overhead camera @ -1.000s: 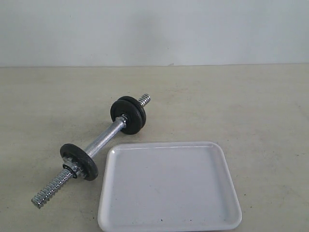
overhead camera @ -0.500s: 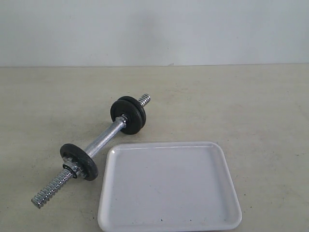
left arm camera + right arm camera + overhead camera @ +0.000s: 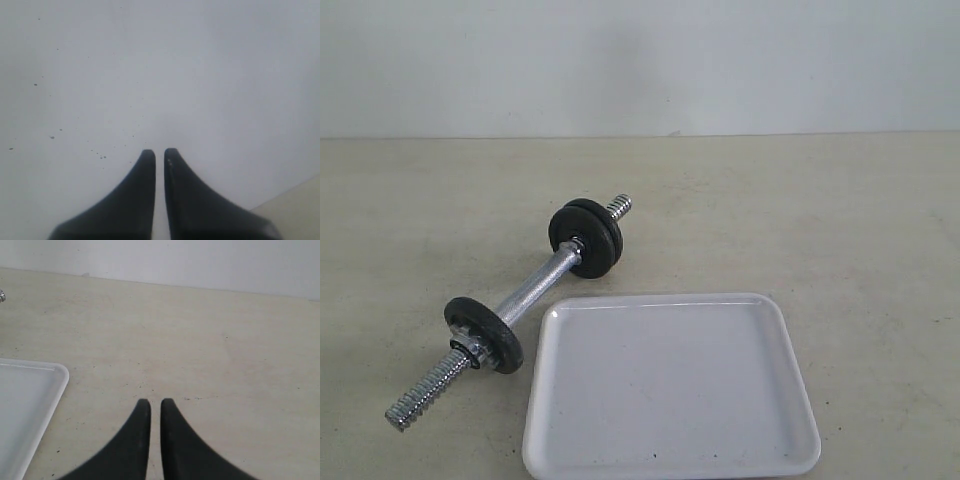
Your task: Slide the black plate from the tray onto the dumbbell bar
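Note:
The white tray (image 3: 670, 390) lies at the front of the table with nothing on it. To its left the chrome dumbbell bar (image 3: 535, 285) lies slanted on the table. Two black plates (image 3: 586, 238) sit together at its far end, and a single black plate (image 3: 483, 335) sits near its front threaded end. Neither gripper appears in the exterior view. My left gripper (image 3: 159, 151) is shut over a plain white speckled surface, holding nothing. My right gripper (image 3: 155, 401) is shut and empty above the bare table, beside a corner of the tray (image 3: 25, 405).
The beige table (image 3: 840, 220) runs back to a white wall (image 3: 640, 60). A bit of metal (image 3: 2, 295) shows at the edge of the right wrist view. In the left wrist view a beige strip (image 3: 300, 210) shows in one corner.

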Available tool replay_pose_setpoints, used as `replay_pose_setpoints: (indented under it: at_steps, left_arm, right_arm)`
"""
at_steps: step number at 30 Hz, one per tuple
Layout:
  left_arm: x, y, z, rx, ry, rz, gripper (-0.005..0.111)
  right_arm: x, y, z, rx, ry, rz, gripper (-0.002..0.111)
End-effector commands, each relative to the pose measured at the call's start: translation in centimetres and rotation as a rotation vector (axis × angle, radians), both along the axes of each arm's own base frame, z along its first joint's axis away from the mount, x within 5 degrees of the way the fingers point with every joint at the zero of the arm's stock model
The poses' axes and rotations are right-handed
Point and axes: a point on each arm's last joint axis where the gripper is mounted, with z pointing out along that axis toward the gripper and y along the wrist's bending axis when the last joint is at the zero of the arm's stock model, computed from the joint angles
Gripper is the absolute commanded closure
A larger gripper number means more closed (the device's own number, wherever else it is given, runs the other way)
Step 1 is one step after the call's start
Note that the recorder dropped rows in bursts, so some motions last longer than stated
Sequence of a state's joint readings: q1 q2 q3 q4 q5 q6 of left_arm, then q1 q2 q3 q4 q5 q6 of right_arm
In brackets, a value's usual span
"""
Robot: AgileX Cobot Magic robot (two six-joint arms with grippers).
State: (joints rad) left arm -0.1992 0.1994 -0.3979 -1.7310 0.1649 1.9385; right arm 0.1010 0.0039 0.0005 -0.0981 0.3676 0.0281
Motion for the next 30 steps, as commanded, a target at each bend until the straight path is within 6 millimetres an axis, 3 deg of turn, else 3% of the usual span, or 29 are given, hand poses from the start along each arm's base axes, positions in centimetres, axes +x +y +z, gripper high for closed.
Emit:
replay_pose_setpoints:
  at_steps: [1, 16, 24, 30]
  left_arm:
    - [0.0, 0.1, -0.1, -0.024, 0.006, 0.009, 0.102]
    - [-0.1, 0.4, -0.1, -0.031, 0.006, 0.032, 0.102]
    - [-3.2, 1.1, 0.1, -0.139, -0.11, 0.018, 0.102]
    - [-1.4, 1.3, -4.3, -0.162, 0.012, 0.139, 0.102]
  right_arm:
    - [0.0, 0.0, 0.1, -0.002, -0.015, -0.001, 0.103]
    - [0.0, 0.0, 0.1, -0.002, -0.015, -0.001, 0.103]
    - [0.0, 0.0, 0.1, -0.002, -0.011, 0.001, 0.103]
    - [0.0, 0.0, 0.1, -0.002, -0.008, 0.001, 0.103]
